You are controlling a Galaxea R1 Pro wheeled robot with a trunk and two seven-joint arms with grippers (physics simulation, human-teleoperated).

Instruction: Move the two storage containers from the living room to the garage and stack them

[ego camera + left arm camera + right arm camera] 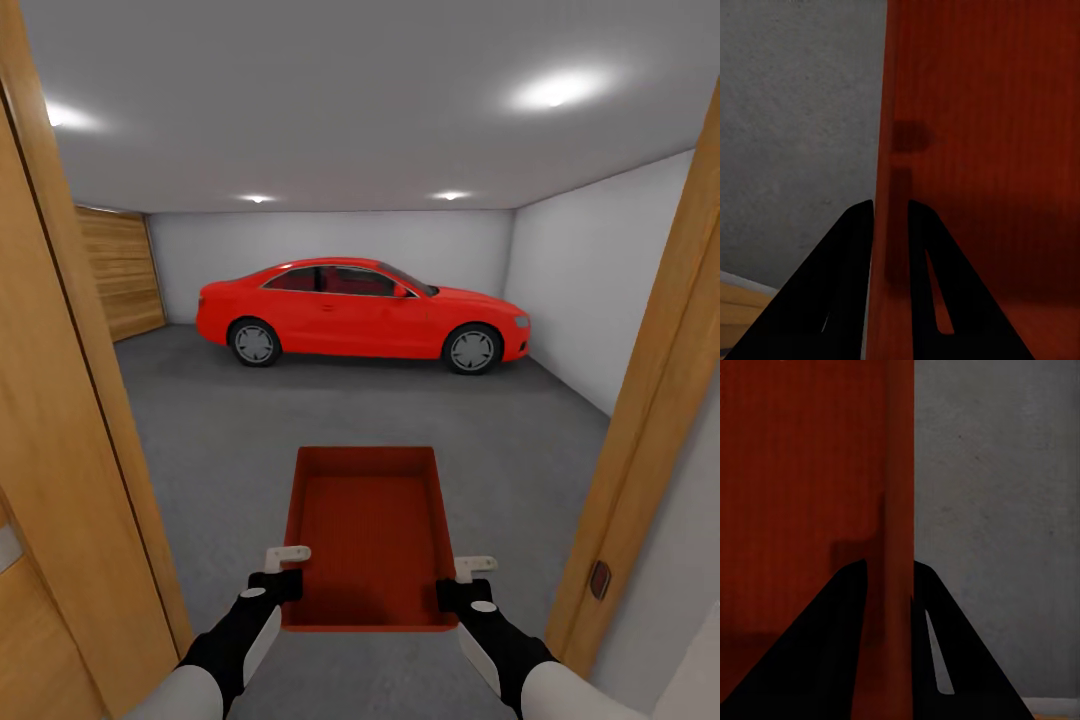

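The storage container (368, 535) is pinched at both side walls by the left gripper (286, 566) and right gripper (462, 581). The door frame (640, 420) at 3 o'clock could easily get clipped, knocking it loose.

You couldn't see the floor (200, 440) under the storage container (368, 530), which hid it. The door frame (60, 420) cut off the wood-slat door (120, 270) at its near side. In both wrist views the container (982, 150) (802, 472) ran past the edges, its full outline cut off.
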